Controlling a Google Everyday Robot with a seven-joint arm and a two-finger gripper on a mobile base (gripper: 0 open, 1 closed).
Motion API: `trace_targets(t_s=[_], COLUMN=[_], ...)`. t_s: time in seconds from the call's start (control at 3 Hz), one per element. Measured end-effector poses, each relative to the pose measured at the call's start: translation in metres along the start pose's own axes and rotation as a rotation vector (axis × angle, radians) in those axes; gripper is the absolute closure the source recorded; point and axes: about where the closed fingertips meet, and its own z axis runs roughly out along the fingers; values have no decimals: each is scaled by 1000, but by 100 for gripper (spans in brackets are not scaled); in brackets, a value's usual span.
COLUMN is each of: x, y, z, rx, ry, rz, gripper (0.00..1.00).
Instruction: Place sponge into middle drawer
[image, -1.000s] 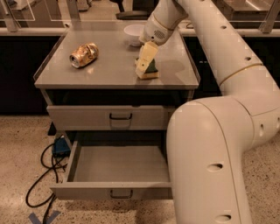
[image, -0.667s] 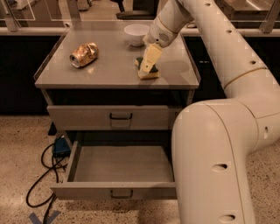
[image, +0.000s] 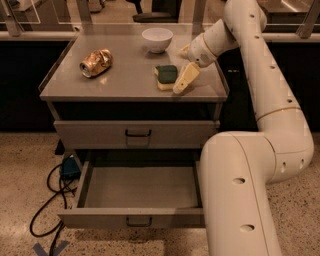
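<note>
The sponge (image: 166, 76) lies flat on the grey cabinet top (image: 125, 80), dark green face up, yellow body showing at its front edge. My gripper (image: 181, 71) hangs just right of it, low over the top. One cream finger (image: 186, 78) slants down along the sponge's right side, touching or nearly touching it. The other finger (image: 184, 50) stands apart behind it, so the gripper is open and holds nothing. The middle drawer (image: 100, 218) is pulled out below, its grey inside bare. My arm's large white link covers the drawer's right end.
A crushed gold can (image: 96, 62) lies at the left of the top and a white bowl (image: 157, 39) stands at the back. The upper drawer (image: 137, 133) is shut. Black cables (image: 47, 200) and a blue plug box (image: 70, 167) lie on the floor at left.
The gripper has shifted a little right, off the sponge. The sponge, earlier mostly hidden behind the finger, now shows lying flat on the top.
</note>
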Motion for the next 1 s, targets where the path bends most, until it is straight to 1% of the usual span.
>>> trace_targets(t_s=[0.33, 0.67, 1.0], x=[-3, -3, 1], y=[-7, -7, -4], z=[2, 2, 18], rx=[18, 18, -13], ry=[-12, -12, -25], rz=[-3, -3, 24], gripper=[0, 0, 0])
